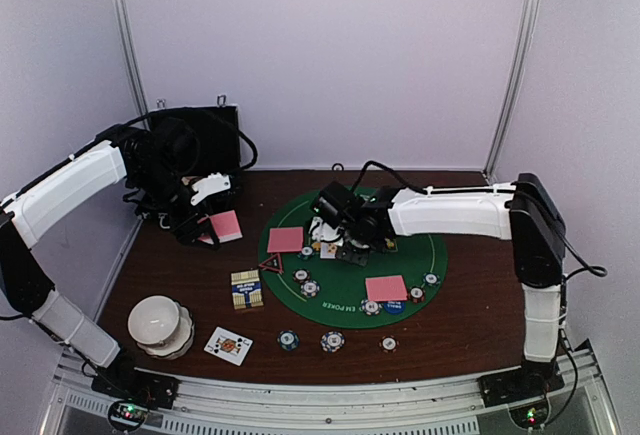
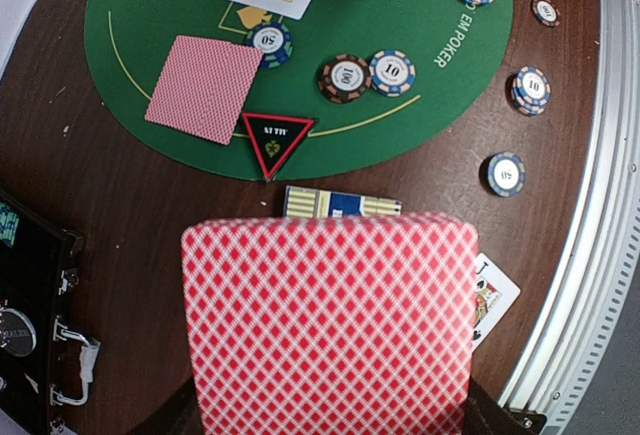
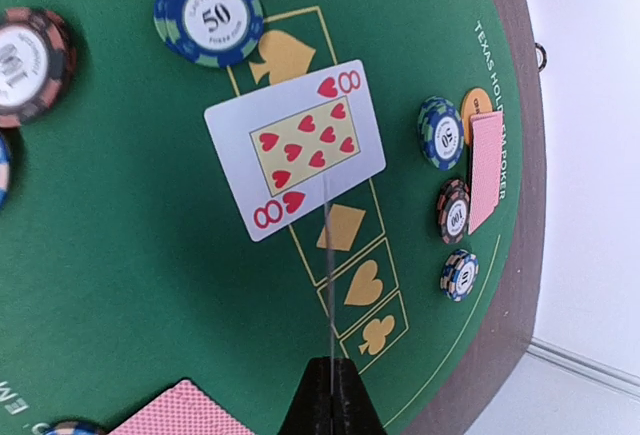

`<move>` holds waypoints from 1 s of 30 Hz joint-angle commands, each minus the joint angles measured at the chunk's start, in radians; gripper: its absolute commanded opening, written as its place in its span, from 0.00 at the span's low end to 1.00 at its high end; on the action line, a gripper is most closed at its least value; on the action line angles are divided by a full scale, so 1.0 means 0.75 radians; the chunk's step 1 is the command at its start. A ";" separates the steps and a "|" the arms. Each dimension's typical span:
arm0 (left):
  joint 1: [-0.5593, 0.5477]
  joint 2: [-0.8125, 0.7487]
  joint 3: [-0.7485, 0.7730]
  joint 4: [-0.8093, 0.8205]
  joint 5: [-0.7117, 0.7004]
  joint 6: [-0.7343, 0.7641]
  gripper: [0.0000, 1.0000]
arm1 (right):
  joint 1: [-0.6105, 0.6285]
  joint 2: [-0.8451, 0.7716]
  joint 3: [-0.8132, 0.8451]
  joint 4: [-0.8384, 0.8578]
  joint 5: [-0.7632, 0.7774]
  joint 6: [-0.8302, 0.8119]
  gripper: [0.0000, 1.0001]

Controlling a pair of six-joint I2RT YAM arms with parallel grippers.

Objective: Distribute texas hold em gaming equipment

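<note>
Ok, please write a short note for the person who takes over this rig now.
Left pincer: holding a pink-backed card, raised left of the green mat.
Right pincer: shut on a thin card, seen edge-on, above the face-up eight of hearts on the mat.
Done: three face-down cards and several chips on the mat.
Left: probably place the held card; three chips sit on the table in front.

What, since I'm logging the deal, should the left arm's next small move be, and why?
Probably hold the left gripper still where it is. It is holding a pink-backed card above the brown table beside the mat, while a face-down card lies on it.
</note>
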 commanded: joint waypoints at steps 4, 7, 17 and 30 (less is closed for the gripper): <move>0.002 -0.019 0.012 -0.004 0.020 0.005 0.00 | 0.041 0.094 -0.188 0.421 0.362 -0.406 0.00; 0.002 -0.014 0.014 -0.004 0.021 0.005 0.00 | 0.064 0.106 -0.271 0.591 0.414 -0.497 0.00; 0.002 -0.013 0.017 -0.006 0.016 0.007 0.00 | 0.081 0.138 -0.314 0.745 0.397 -0.519 0.00; 0.002 -0.018 0.008 -0.022 0.020 0.008 0.00 | 0.070 0.028 -0.324 0.624 0.421 -0.372 0.69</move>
